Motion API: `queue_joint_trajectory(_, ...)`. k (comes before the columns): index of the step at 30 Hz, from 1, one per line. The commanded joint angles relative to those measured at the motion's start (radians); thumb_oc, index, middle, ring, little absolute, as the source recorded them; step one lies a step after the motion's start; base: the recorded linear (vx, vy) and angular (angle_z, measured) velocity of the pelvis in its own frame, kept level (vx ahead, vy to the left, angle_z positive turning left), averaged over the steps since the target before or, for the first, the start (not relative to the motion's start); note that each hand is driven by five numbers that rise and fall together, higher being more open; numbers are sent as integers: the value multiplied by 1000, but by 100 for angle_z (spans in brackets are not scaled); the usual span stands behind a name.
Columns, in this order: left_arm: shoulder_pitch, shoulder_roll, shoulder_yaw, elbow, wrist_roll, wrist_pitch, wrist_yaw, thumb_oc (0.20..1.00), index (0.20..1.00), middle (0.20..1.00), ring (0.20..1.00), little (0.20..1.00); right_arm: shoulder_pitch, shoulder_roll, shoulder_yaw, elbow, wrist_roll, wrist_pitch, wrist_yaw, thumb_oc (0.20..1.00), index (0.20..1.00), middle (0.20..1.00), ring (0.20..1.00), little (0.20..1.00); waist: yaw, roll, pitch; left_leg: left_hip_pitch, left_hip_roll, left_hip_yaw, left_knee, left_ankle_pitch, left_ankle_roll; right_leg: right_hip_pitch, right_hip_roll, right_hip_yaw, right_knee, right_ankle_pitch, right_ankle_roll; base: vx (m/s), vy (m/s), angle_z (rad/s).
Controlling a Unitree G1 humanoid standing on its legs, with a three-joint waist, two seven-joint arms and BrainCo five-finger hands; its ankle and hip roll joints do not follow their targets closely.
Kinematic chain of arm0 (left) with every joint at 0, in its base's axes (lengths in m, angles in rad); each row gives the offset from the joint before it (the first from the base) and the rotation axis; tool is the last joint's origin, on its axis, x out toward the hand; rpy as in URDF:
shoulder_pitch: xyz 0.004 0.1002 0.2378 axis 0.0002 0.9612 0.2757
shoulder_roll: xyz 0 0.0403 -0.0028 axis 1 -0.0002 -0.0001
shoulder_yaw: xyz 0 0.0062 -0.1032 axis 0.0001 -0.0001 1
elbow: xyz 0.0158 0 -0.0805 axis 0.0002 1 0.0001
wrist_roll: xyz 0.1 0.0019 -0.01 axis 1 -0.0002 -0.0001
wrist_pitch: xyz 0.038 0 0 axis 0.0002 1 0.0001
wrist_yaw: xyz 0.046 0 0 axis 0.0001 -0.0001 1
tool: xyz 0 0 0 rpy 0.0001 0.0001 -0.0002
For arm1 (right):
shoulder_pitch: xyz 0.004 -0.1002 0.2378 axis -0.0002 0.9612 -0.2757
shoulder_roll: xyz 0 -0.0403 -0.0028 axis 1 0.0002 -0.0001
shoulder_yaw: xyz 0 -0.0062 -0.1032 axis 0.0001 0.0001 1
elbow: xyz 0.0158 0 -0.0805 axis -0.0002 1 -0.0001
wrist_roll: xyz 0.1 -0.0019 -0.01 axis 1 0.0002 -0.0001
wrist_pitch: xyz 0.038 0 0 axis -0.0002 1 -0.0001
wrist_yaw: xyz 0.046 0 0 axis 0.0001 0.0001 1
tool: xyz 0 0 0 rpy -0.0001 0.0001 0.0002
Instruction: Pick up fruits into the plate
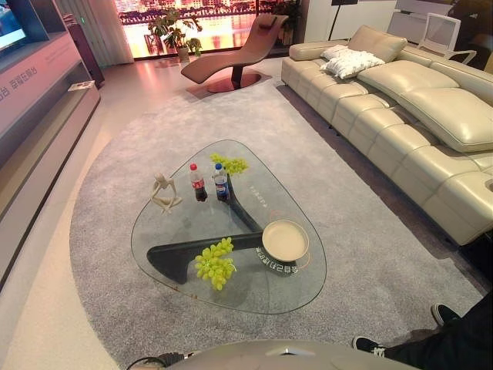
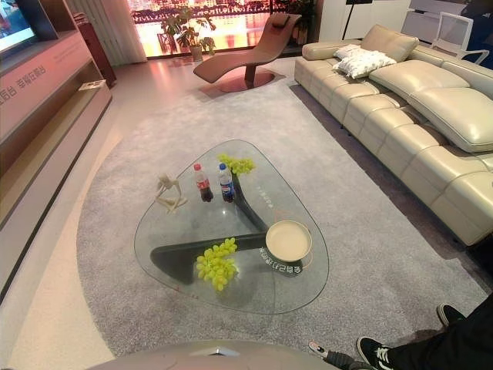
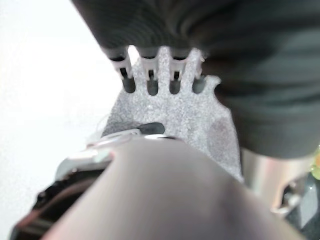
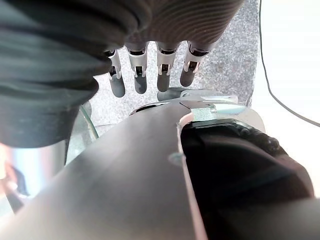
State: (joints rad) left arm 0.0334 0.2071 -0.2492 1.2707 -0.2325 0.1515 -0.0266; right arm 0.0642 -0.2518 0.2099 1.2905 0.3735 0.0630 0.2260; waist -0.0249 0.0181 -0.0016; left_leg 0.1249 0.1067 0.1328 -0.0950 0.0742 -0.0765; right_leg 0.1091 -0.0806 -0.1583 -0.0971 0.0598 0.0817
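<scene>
A person's black sneakers with white soles [image 2: 385, 351] sit closest to you, at the near right on the grey carpet [image 1: 370, 231], beside dark trouser legs.

On the clear glass rounded-triangle coffee table [image 1: 185, 270], left to right: a beige abstract figurine [image 1: 163, 191] at the left side; a near bunch of green grapes [image 1: 215, 262] by the near edge, over the table's dark base; a small cola bottle with a red label [image 1: 198, 182] and a small cola bottle with a blue label [image 1: 221, 182] standing upright just beside each other mid-table; a second, far bunch of green grapes [image 1: 229, 163] just behind the bottles, near the far edge; a round cream plate with a dark rim [image 1: 285, 240] at the right, nothing in it. Both grape bunches lie on the glass, apart from the plate.

Your left hand [image 3: 150, 75] hangs over the carpet, fingers straight and relaxed, holding nothing. Your right hand [image 4: 150, 75] is the same: fingers straight, spread, nothing in them, carpet past them.

Further back: a brown curved chaise lounge [image 1: 239, 54] at centre, a potted green plant [image 1: 176, 31] to its left, a long cream leather sofa [image 1: 416, 116] on the right with white patterned cushions [image 1: 350, 62] on it.
</scene>
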Motion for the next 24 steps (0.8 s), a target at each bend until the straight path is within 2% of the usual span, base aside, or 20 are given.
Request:
queue_joint_trajectory(1, -59, -15, -20, 41, 46, 8, 12, 1000, 1000, 1000, 1000, 1000, -98, 76, 5, 23, 26, -5, 2, 1000, 1000, 1000, 1000, 1000, 5, -32, 77, 49, -89, -5, 8, -74, 61, 40, 3, 1, 27, 1, 6, 0, 0, 0)
queue_joint_trajectory(4, -60, -18, -15, 43, 30, -12, 25, 1000, 1000, 1000, 1000, 1000, -100, 78, 4, 20, 24, -1, 2, 1000, 1000, 1000, 1000, 1000, 3, -34, 77, 47, -89, -2, 8, -74, 60, 37, 4, 3, 26, 2, 7, 0, 0, 0)
queue_joint_trajectory(9, -63, -13, -13, 46, 61, 3, 50, 1000, 1000, 1000, 1000, 1000, -101, 75, 10, 26, 33, -1, 5, 1000, 1000, 1000, 1000, 1000, 5, -36, 78, 45, -87, -2, 8, -73, 61, 36, 5, 4, 26, 3, 7, 0, 0, 0)
queue_joint_trajectory(15, -65, -10, -11, 50, 86, -10, 63, 1000, 1000, 1000, 1000, 1000, -101, 73, 12, 21, 30, 6, 10, 1000, 1000, 1000, 1000, 1000, 1, -38, 83, 45, -86, 4, 8, -73, 61, 34, 7, 9, 26, 2, 5, 0, 0, 0)
queue_joint_trajectory(24, -108, 20, -58, 15, 166, -89, 102, 1000, 1000, 1000, 1000, 1000, -130, 40, 27, 8, 49, 25, 23, 1000, 1000, 1000, 1000, 1000, -12, -28, 116, 24, -82, 17, 8, -65, 60, 6, 9, 22, 29, 8, 5, 0, 0, -1)
